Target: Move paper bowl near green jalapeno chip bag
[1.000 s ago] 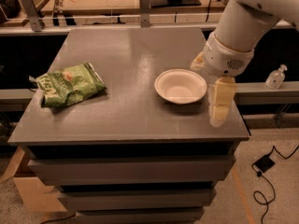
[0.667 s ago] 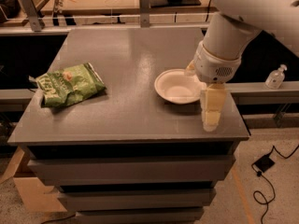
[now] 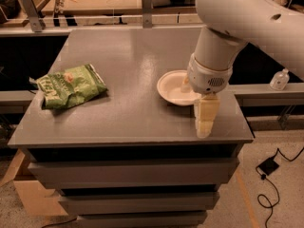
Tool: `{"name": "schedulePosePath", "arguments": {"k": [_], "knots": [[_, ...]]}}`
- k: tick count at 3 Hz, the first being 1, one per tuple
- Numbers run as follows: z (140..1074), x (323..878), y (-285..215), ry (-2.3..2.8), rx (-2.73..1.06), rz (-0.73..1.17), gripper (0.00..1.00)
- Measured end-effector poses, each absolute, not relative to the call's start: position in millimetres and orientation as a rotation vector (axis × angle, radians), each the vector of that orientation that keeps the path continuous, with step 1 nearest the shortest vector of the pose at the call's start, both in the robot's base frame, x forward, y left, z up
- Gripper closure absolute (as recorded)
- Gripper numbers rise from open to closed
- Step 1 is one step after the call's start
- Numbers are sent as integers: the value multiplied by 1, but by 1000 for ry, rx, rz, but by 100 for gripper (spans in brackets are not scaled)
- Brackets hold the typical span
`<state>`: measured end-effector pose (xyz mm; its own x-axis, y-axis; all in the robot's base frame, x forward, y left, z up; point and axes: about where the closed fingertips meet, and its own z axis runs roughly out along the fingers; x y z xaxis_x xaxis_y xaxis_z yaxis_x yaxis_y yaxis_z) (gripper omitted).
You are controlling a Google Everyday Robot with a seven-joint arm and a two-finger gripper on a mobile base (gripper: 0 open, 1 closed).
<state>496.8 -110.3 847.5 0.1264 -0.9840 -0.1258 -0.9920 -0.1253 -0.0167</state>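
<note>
Your gripper (image 3: 195, 111) hangs over the right front part of the grey table (image 3: 128, 46), at the near-right edge of the paper bowl (image 3: 172, 86). Its two pale fingers (image 3: 207, 118) stand wide apart and hold nothing. One reaches down in front of the bowl's near rim, close to the table's front edge. The other shows above the bowl's right inner side, half hidden behind the white wrist. You cannot tell whether either one touches the bowl.

The paper bowl sits upright, mouth up, flat on the table, right of centre. Being round, it has no long axis to speak of.

The green jalapeno chip bag (image 3: 71, 85) lies flat on the left side of the table, near the left edge and well apart from the bowl, with bare tabletop between them. Its long axis runs roughly left to right across your view, the right end tilted slightly toward the back. The printed face is up.

Beyond the table on the right, a small clear bottle (image 3: 279, 79) stands on a ledge.
</note>
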Motion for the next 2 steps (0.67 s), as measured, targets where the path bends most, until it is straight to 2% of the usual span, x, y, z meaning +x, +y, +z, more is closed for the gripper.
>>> {"name": "schedulePosePath", "arguments": {"k": [2], "knots": [[837, 493, -101, 2000, -2329, 170, 65]]}}
